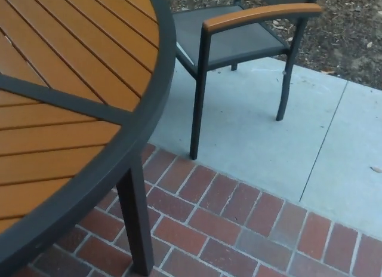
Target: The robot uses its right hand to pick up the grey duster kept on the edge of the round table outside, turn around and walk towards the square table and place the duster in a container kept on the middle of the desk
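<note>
Head view shows the round desk (71, 110) filling the left side, with orange slats, a dark rim and one dark leg standing on the red brick floor (227, 223). Right of it lies a pale concrete slab (268, 134). On this slab stands a dark chair (239, 38) with an orange armrest. Neither hand shows, so their fingers cannot be judged. The grey duster is nowhere visible.

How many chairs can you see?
1. The chair stands on the concrete at upper right, beside the round table. Its top is cut off, and more may sit outside the picture.
</note>
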